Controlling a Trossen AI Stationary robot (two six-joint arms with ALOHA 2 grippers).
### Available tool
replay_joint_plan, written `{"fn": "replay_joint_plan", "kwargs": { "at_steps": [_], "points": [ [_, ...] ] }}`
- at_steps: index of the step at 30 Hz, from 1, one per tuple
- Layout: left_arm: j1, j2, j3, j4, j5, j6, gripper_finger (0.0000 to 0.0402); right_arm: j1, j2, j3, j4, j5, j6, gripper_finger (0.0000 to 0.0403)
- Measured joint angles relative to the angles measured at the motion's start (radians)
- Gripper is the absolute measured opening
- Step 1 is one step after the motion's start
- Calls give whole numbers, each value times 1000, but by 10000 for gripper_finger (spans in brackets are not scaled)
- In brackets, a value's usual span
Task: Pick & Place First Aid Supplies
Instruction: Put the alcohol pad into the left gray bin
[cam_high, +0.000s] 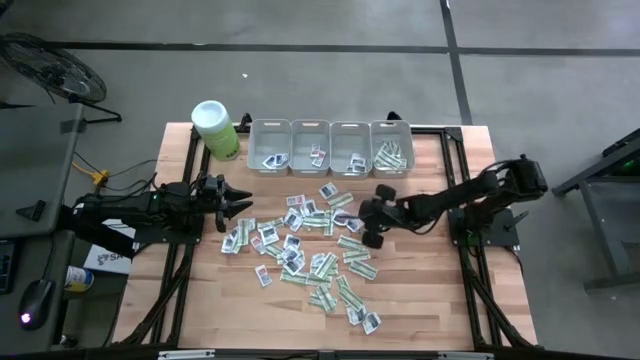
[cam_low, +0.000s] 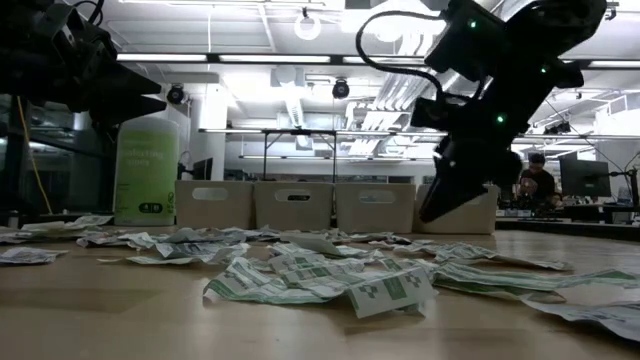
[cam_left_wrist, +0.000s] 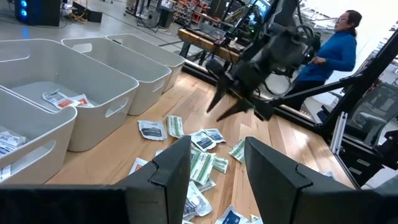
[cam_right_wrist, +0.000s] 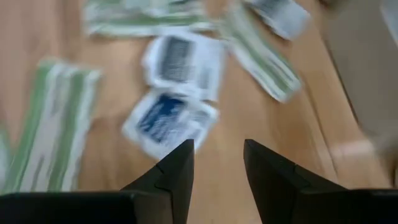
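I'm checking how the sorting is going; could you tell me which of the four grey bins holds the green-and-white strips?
The bin at the right end of the row, nearest the right arm; the other three hold only squarish white packets.

Packets (cam_high: 310, 245) lie mid-table between both arms, bins (cam_high: 331, 147) behind.

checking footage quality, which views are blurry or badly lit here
Right wrist view: smeared with motion blur, the packets under the open right gripper are streaky. Low view: the ceiling lights glare, leaving both arms as dark silhouettes. Left wrist view: sharp, though the left gripper's fingers are dark. High view: evenly lit.
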Motion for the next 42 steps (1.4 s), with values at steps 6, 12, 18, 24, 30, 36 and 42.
{"fn": "replay_joint_plan", "kwargs": {
  "at_steps": [6, 12, 18, 24, 30, 36, 42],
  "points": [
    [0, 0, 0, 0, 0, 0, 150, 20, 43, 79, -46, -58, -361, 133],
    [0, 0, 0, 0, 0, 0, 150, 16, 61, 200, -261, -87, -427, 134],
    [0, 0, 0, 0, 0, 0, 150, -22, 132, 311, -375, -207, -527, 133],
    [0, 0, 0, 0, 0, 0, 150, -59, 199, 391, -483, -302, -590, 133],
    [0, 0, 0, 0, 0, 0, 150, -78, 229, 414, -538, -339, -626, 133],
    [0, 0, 0, 0, 0, 0, 150, -94, 229, 409, -535, -353, -647, 133],
    [0, 0, 0, 0, 0, 0, 150, -97, 256, 411, -530, -354, -700, 134]
  ]
}}
